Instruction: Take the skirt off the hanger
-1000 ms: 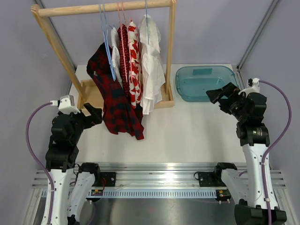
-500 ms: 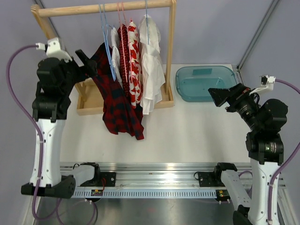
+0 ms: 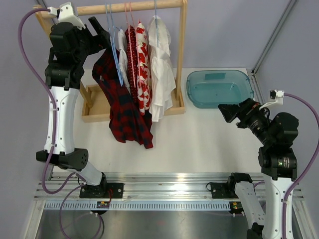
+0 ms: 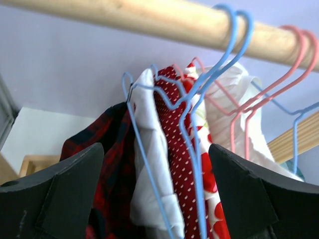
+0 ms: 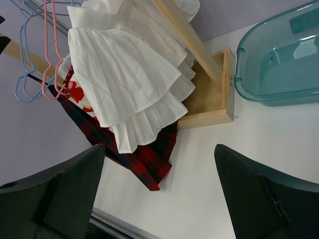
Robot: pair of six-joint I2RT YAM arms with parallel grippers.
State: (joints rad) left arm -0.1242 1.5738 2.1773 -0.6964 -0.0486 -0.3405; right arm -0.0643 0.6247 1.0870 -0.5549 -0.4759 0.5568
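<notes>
Skirt, taken here to be the white pleated piece (image 5: 129, 84), hangs at the right end of the wooden rail (image 3: 134, 7), upper middle of the top view, while the left pincer (image 3: 103, 35), spread wide and empty, hovers by the blue hangers (image 4: 192, 164) near the rail's middle. The right pincer (image 3: 228, 112), equally wide and empty, sits centre right above the worktop (image 3: 199, 139). The approach is the step in hand, and the next move likely calls for gripping hanger or cloth.
</notes>
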